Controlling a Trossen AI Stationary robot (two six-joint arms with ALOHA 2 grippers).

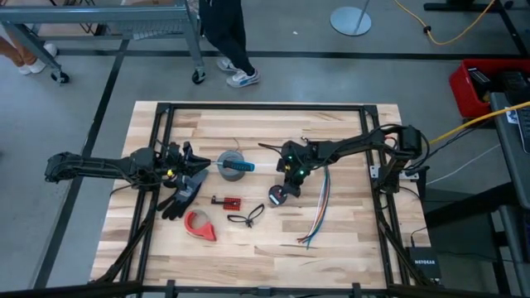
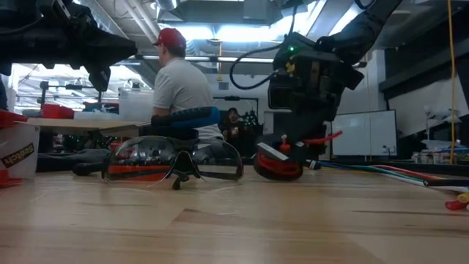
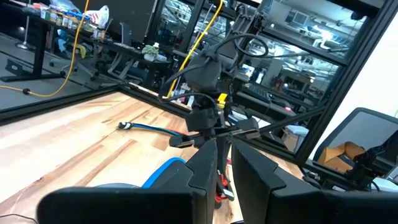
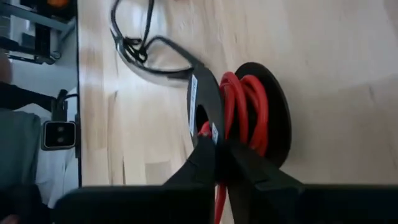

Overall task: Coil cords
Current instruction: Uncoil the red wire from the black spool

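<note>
The red cord (image 4: 245,112) lies wound into a small round coil between black disc-like parts, on the table a little right of centre. The right gripper (image 4: 221,158) stands directly over it, its fingers (image 4: 202,165) pressed nearly together, pinching the rim of a black disc at the coil's edge. In the low view the coil (image 2: 278,163) sits on the wood under that gripper (image 2: 293,143), with a loose red end sticking out to the right.

To do this step well, a pinch on the cord should hold only the free strand, not the wound turns, or the whole coil may lift or unwind. The strand should then be led around in the direction the turns already run, kept low and snug so it seats between the black sides rather than slipping over the rim. A light, steady pull seems wise, as the coil looks light enough to skid on the bare wood.

The left gripper (image 1: 184,160) waits at the left side of the table, fingers (image 3: 208,180) close together with only a narrow gap and nothing between them. Near it lie a black glove (image 1: 182,197) and a red tape roll (image 1: 199,224). A blue-handled tool (image 1: 236,164) rests between the arms. Safety glasses (image 1: 246,218) lie just left of the coil and could snag a sweeping strand. A bundle of coloured wires (image 1: 317,207) runs close on the right, the nearest hazard for tangling. A person (image 2: 179,88) sits beyond the table.
</note>
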